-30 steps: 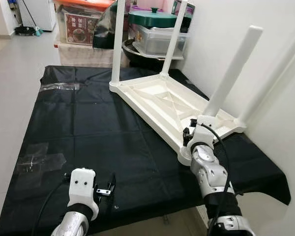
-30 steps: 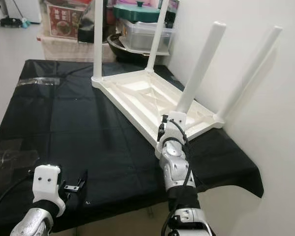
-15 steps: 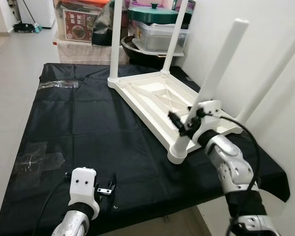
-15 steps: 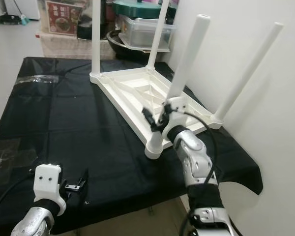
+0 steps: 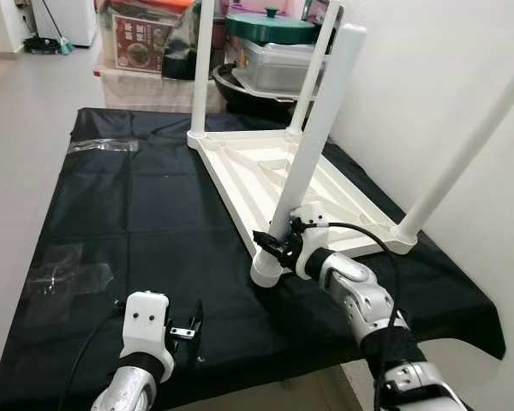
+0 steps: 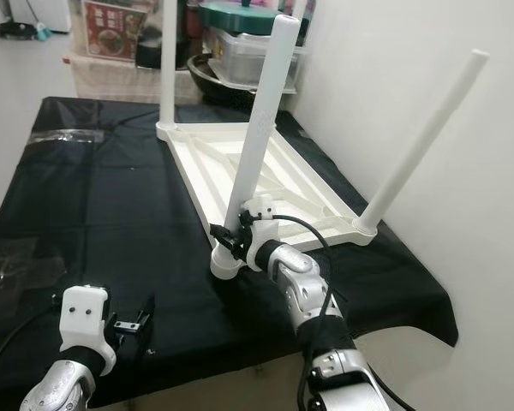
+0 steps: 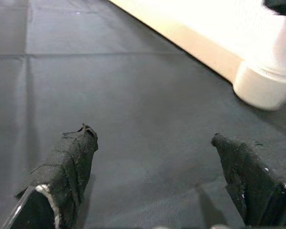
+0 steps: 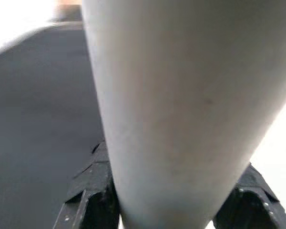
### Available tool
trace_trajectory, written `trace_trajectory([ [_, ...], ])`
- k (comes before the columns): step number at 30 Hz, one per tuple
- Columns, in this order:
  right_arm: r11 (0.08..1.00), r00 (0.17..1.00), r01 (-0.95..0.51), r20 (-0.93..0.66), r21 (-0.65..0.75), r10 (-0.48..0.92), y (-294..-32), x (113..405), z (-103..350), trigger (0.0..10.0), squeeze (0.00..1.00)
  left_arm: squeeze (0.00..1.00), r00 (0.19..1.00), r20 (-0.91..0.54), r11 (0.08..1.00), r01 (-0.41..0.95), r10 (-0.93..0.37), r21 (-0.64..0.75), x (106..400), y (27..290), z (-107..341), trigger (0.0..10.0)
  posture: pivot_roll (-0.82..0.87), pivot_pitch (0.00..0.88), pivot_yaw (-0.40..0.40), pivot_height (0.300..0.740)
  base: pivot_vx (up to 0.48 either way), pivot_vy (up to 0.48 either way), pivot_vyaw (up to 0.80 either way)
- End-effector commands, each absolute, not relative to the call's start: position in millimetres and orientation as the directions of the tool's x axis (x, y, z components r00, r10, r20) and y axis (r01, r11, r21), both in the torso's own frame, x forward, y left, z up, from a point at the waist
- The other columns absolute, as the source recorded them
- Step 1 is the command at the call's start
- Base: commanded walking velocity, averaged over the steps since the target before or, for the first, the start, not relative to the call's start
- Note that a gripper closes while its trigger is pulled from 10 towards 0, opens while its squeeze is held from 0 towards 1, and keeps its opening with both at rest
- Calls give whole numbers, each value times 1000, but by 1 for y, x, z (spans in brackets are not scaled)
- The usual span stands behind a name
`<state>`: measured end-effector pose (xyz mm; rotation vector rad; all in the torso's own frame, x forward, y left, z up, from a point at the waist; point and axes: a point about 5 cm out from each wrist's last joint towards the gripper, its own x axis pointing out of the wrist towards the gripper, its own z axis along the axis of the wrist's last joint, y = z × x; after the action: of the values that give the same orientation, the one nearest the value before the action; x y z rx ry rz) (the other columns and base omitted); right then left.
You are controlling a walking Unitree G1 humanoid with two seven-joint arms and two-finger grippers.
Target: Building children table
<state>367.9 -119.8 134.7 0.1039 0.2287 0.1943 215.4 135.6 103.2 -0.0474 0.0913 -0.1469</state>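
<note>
Our left hand [image 5: 185, 329] rests spread and empty on the black cloth [image 5: 128, 214] near the worktop's front edge. The upturned children's table [image 5: 278, 175] lies toward the right edge. Our right hand [image 5: 278, 248], closed round the near leg [image 5: 313, 145], has swung it leftward within a second, so the corner socket [image 5: 265, 272] now seems seated.

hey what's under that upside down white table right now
A black cloth lies under the white table and spreads past it. What the cloth itself rests on is covered. The right gripper clasps the near leg.
</note>
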Motion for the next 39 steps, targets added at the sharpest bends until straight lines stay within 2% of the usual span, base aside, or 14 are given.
trace_trajectory([
  [1, 979, 904, 193, -401, 67, -150, -170, 358, 104, 0, 0, 0, 983, -108, 989, 142, -146, -48, 212, 135, 98, 10000, 190, 0, -176, 740, 0, 0, 0],
  [3, 912, 812, 409, -452, -11, -369, -185, 342, 91, 0, 0, 0, 983, -109, 988, 145, -149, -46, 213, 136, 98, 10000, 182, 0, -171, 740, 0, 0, 0],
  [8, 935, 844, 334, -402, -123, -355, -164, 323, 96, 0, 0, 0, 981, -116, 987, 152, -156, -45, 213, 137, 97, 10000, 168, 0, -161, 740, 0, 0, 0],
  [9, 945, 855, 304, -403, -122, -327, -160, 323, 98, 6902, 0, 0, 981, -116, 987, 152, -156, -46, 213, 137, 97, 10000, 165, 0, -159, 740, 0, 0, 0],
  [10, 948, 857, 295, -405, -121, -318, -158, 324, 99, 6902, 0, 0, 981, -116, 987, 152, -156, -47, 214, 138, 97, 10000, 164, 0, -157, 740, 0, 0, 0],
  [11, 949, 857, 300, -408, -99, -314, -159, 329, 101, 10000, 0, 0, 981, -115, 987, 152, -157, -48, 214, 137, 97, 10000, 164, 0, -156, 740, 0, 0, 0],
  [15, 953, 863, 298, -408, -61, -296, -159, 333, 103, 10000, 0, 0, 981, -114, 987, 153, -158, -49, 215, 137, 97, 10000, 165, 0, -157, 740, 0, 0, 0],
  [16, 961, 912, 273, -331, 48, -243, -158, 346, 123, 10000, 1000, 0, 981, -111, 987, 153, -156, -43, 215, 138, 97, 10000, 173, 0, -165, 740, 0, 0, 0],
  [21, 973, 961, 126, -267, 194, -71, -148, 355, 147, 10000, 1000, 0, 982, -104, 988, 151, -155, -43, 217, 140, 98, 10000, 168, 0, -166, 740, 0, 0, 0],
  [22, 966, 972, 70, -236, 251, -9, -146, 355, 152, 10000, 0, 0, 982, -104, 987, 155, -159, -43, 216, 139, 98, 10000, 167, 0, -163, 740, 0, 0, 0],
  [32, 843, 858, -500, -19, 200, 513, -126, 343, 161, 10000, 0, 0, 980, -104, 985, 164, -168, -45, 217, 137, 99, 10000, 178, 0, -164, 740, 0, 0, 0],
  [36, 815, 829, -544, -24, 199, 559, -117, 343, 157, 10000, 0, 0, 981, -104, 986, 161, -164, -43, 217, 138, 98, 10000, 184, 0, -170, 740, 0, 0, 0],
  [37, 794, 808, -573, -21, 202, 589, -109, 343, 155, 4863, 0, 0, 981, -103, 986, 160, -163, -42, 217, 138, 99, 10000, 188, 0, -172, 740, 0, 0, 0],
  [39, 772, 787, -601, -10, 207, 616, -99, 342, 156, 4000, 0, 0, 981, -99, 986, 161, -164, -41, 217, 138, 100, 10000, 194, 0, -173, 740, 0, 0, 0],
])
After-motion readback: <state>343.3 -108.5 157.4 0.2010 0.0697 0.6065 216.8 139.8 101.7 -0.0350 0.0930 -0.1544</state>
